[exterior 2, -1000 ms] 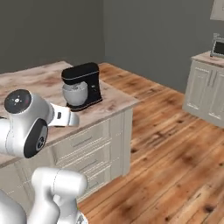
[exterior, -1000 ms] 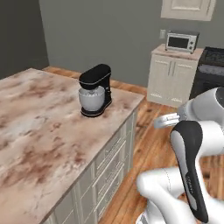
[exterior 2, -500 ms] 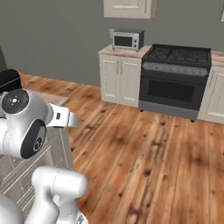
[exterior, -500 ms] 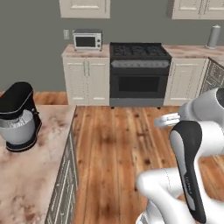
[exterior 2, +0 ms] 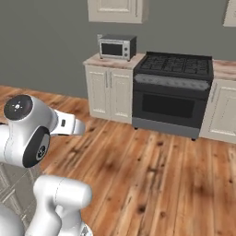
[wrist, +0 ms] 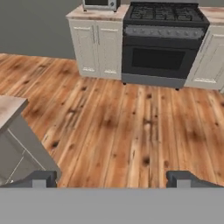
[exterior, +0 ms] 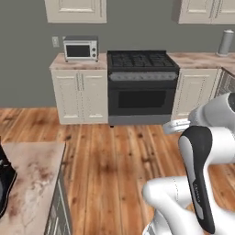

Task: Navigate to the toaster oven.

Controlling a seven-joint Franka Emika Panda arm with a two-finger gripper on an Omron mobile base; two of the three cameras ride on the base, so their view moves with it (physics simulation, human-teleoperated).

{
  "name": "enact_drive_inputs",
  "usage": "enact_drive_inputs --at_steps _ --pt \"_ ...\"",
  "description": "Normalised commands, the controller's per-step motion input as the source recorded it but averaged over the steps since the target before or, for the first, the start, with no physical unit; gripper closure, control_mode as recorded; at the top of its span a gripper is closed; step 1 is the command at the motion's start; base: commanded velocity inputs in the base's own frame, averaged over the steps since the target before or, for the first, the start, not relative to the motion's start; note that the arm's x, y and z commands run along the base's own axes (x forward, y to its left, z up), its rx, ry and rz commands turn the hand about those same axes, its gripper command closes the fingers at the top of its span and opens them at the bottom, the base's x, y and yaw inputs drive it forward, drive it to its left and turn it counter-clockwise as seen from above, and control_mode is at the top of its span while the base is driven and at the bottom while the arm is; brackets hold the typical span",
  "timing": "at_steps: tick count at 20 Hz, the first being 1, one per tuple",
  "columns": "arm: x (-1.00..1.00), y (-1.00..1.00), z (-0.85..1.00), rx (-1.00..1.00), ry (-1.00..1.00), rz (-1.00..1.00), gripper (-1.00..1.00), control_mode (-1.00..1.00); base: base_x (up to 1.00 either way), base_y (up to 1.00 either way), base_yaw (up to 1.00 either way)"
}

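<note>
One toaster oven (exterior: 81,49) stands in the upper left of the left base view, on the near end of a counter (exterior: 59,62) over a two-door cream cabinet (exterior: 81,96). In the right base view it (exterior 2: 117,46) sits upper centre-left; in the hand view only its lower edge (wrist: 101,4) shows at the top, left of centre. Just to its right is one black stove range (exterior: 142,87), its side touching the cabinet. One wall cabinet (exterior: 75,10) hangs above the toaster oven, and one outlet (exterior: 55,41) is on the grey wall just left of it. A grey canister (exterior: 225,43) stands on the counter at the upper right.

Bare wooden floor (exterior: 117,156) spreads open from the cabinet fronts down the frame. One marble island corner (exterior: 32,183) juts in at the lower left, with a dark appliance edge (exterior: 5,183) on it.

The gripper (wrist: 111,178) sits at the bottom of the hand view, its two fingertips (wrist: 39,178) set wide apart with nothing between them. The toaster oven lies far up the frame from them, across the floor, up and slightly left.
</note>
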Motion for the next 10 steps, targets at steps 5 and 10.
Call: enact_drive_inputs --at_steps 5,10 --pt "0.00 0.00 0.00 0.00 0.00 0.00 -1.00 1.00 1.00 -0.45 -0.02" --pt "0.00 0.00 0.00 0.00 0.00 0.00 -1.00 1.00 1.00 -0.39 0.00"
